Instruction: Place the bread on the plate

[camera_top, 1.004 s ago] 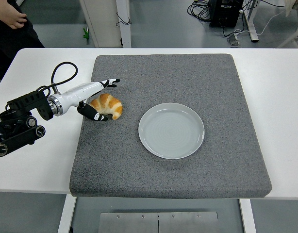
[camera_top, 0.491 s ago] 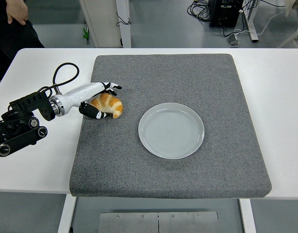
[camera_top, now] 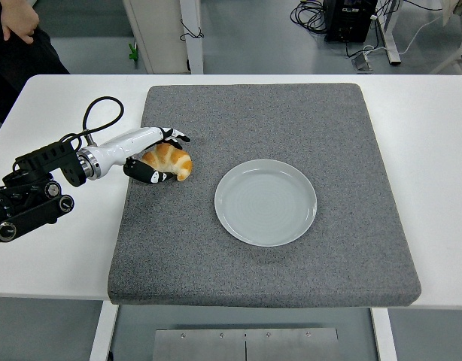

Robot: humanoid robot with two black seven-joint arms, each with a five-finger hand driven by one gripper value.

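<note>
On the grey mat (camera_top: 291, 113) that covers the white table (camera_top: 427, 135), the bread (camera_top: 171, 160), a golden croissant, lies at about 9 o'clock from the pale plate (camera_top: 265, 202), a little apart from its rim. The left hand (camera_top: 153, 156) reaches in from 9 o'clock and closes around the croissant's left end, upper fingers (camera_top: 174, 136) curled over its top and thumb against its lower side, with the croissant resting on the mat. A person's hand (camera_top: 16, 20) shows at the table's 11 o'clock corner.
</note>
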